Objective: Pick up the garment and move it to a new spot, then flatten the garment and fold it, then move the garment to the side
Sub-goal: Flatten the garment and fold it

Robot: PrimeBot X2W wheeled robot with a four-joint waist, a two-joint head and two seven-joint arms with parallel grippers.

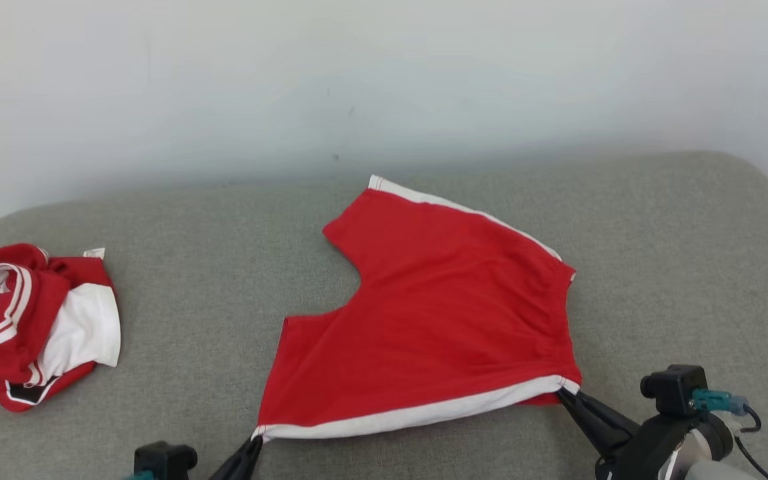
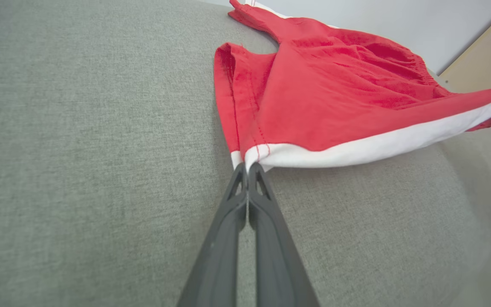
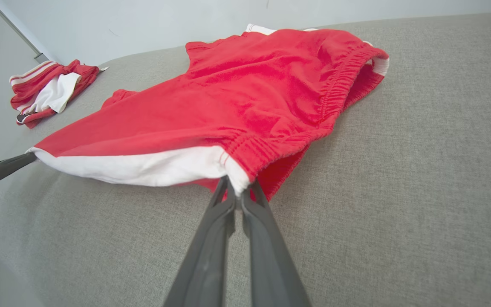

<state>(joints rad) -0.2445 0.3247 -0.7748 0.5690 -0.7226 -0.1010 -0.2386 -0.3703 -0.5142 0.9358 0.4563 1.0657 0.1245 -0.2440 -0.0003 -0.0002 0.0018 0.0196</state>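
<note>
The grey cushion [image 1: 177,313] runs the whole width below a pale wall [image 1: 384,80]. Red shorts [image 1: 437,307] with white side stripes lie spread just right of its middle, waistband to the right and legs to the left (the near edge is raised a little off the fabric). A crumpled red-and-white jersey [image 1: 24,327] sits well apart at the far left. The left hand [image 1: 253,441] is clenched on the near leg-hem corner. The right hand [image 1: 565,395] pinches the near waistband corner.

Left pincer [image 1: 257,440] and right pincer [image 1: 563,392] each clamped tight on a garment [image 1: 424,320] corner, fingers angled inward, well apart.
</note>
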